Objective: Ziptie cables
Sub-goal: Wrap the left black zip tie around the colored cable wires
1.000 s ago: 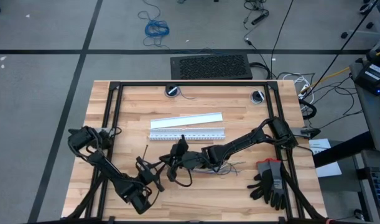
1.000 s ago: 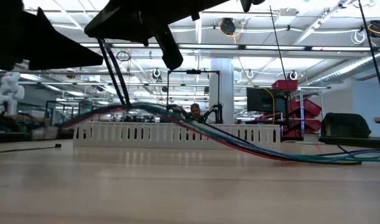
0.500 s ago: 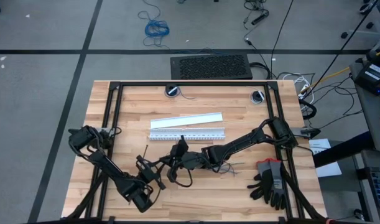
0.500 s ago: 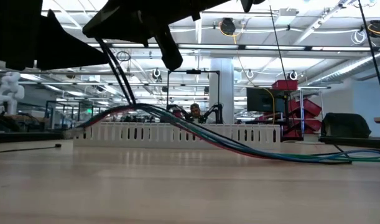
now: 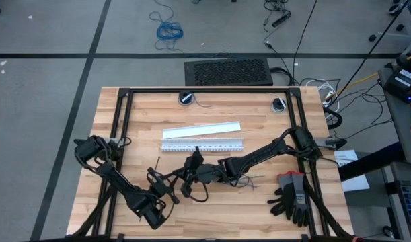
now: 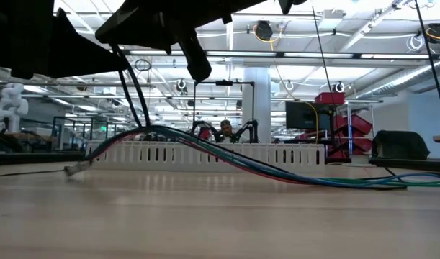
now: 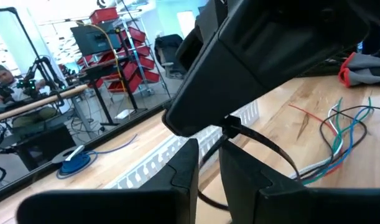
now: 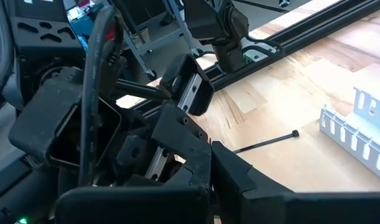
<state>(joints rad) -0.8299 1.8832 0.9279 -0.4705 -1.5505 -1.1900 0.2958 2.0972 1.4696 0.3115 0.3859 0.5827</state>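
Closing on a looped ziptie point(image 7: 258, 140), the left gripper point(image 5: 170, 193) meets the closed right gripper point(image 5: 190, 176) at table centre. The cables point(image 6: 277, 171), trailing toward 3 o'clock, look light and limp; likely best grasped mid-bundle.

No text, label, brand, number or sign can be read in any view.

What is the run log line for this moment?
left tool: closing on ziptie | right tool: shut on ziptie | cables: partly lifted
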